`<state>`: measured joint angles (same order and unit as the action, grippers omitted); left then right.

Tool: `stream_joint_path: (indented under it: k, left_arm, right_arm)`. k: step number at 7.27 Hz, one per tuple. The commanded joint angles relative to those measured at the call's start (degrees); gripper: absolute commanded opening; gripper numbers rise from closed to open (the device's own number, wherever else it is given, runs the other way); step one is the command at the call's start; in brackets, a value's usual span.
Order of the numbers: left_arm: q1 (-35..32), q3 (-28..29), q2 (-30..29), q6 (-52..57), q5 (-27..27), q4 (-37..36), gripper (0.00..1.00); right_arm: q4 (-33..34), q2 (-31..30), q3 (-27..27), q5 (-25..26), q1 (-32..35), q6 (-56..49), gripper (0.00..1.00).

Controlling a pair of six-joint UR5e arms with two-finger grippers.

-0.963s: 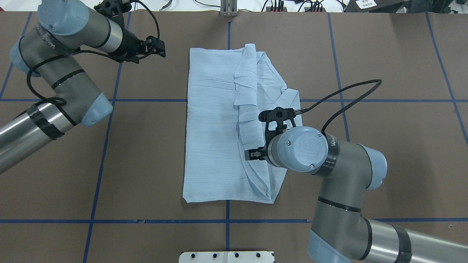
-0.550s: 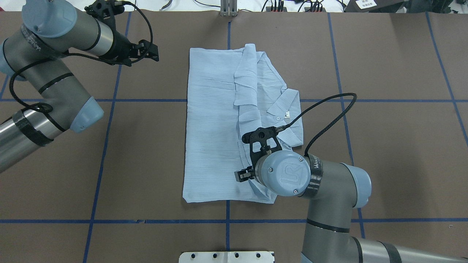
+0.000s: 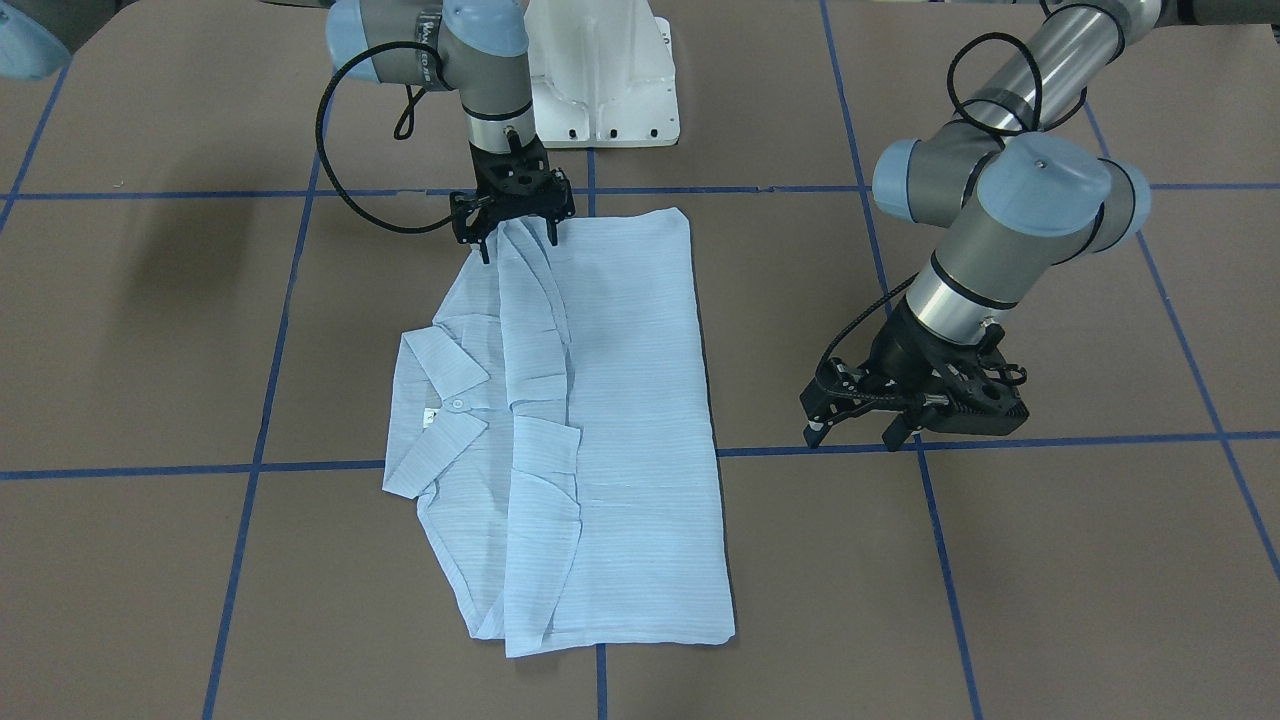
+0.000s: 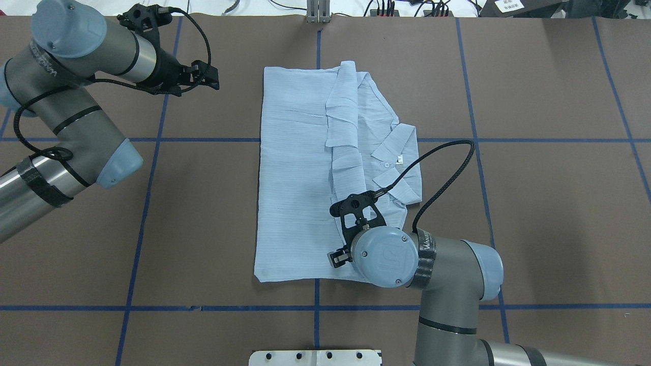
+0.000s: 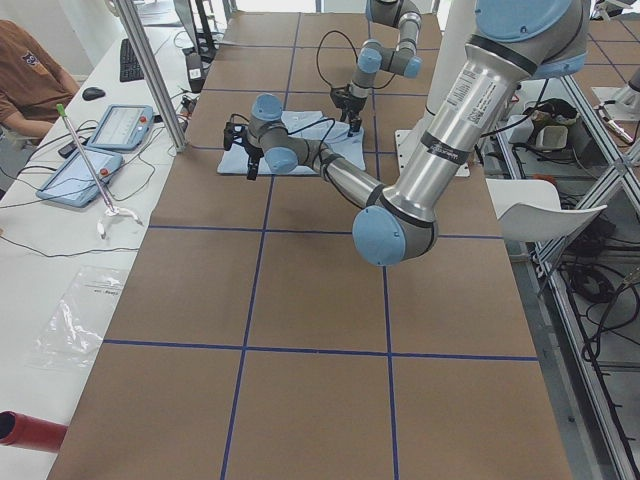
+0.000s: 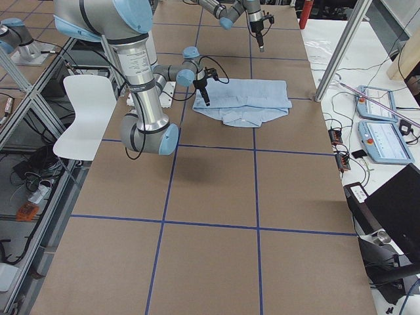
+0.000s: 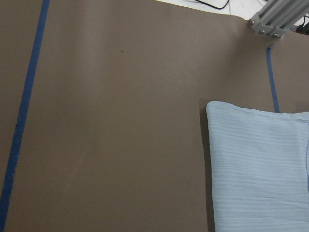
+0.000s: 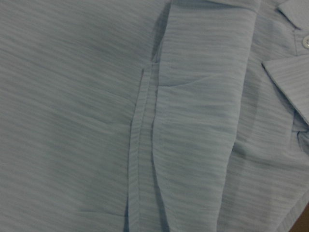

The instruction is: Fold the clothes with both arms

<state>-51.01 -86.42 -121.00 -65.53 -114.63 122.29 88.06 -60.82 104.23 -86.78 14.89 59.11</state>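
Tabletop (image 4: 549, 218) of brown paper, blue tape grid (image 4: 559, 140), under shirt (image 4: 295, 178); bench (image 5: 50, 270) alongside.

Brown tabletop (image 4: 559, 229), gridded with blue tape lines (image 4: 203, 140). White chair (image 6: 82, 111) alongside. White side bench (image 5: 50, 290) carrying tablets (image 5: 120, 125) and keyboard (image 5: 130, 60); aluminium post (image 5: 152, 75) at its edge.

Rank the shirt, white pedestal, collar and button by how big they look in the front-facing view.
Largest to smallest:
1. shirt
2. white pedestal, cut off at the top edge and farther away
3. collar
4. button, tiny
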Motion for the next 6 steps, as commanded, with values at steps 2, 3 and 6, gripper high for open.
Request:
stream_joint_path:
  k: [2, 3, 6]
  left_arm:
    - [0.12, 0.02, -0.20, -0.03, -0.06, -0.03, 1.00]
    - [0.12, 0.02, -0.29, -0.12, -0.06, -0.03, 1.00]
    - [0.47, 0.73, -1.25, -0.65, -0.06, -0.03, 1.00]
  right_arm:
    - [0.09, -0.17, -1.83, 0.12, -0.30, -0.40, 1.00]
    - [0.09, -0.44, -1.84, 0.12, 0.04, -0.49, 1.00]
    - [2.29, -1.31, -0.96, -0.58, 3.29, -2.50, 1.00]
